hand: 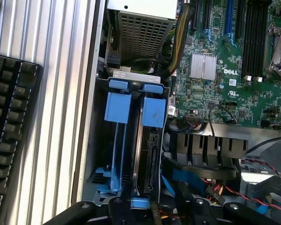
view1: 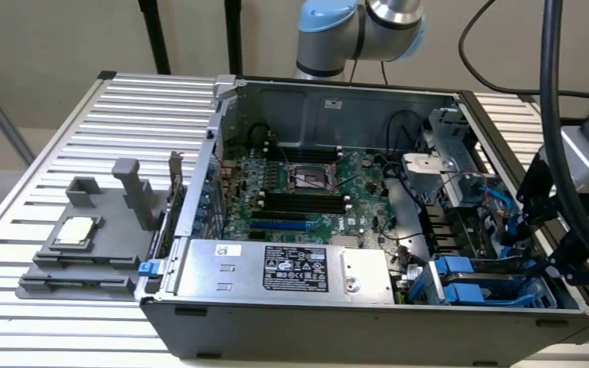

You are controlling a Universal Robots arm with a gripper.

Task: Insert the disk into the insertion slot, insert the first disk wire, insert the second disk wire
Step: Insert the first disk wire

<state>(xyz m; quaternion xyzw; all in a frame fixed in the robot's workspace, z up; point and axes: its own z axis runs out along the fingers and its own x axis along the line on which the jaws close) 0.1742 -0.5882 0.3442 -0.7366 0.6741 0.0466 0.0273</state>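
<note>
One gripper [hand: 159,212]. Just beneath it, one insertion slot [hand: 90,178] with two blue carrier frames [hand: 118,108] side by side and one disk [hand: 150,164] edge-on in one of them. Beyond those, away from the gripper, one power supply box [hand: 143,28], one motherboard [hand: 215,89], one silver heatsink [hand: 203,65]. Well off to one side, one black keyboard [hand: 9,140].

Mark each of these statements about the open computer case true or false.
1. The gripper holds the disk. False: it is open and empty, and the disk sits in the insertion slot.
2. A keyboard lies on the slatted table beside the case. True.
3. The case is closed. False: it is open, with the motherboard exposed.
4. The power supply box carries a label. True.
</note>
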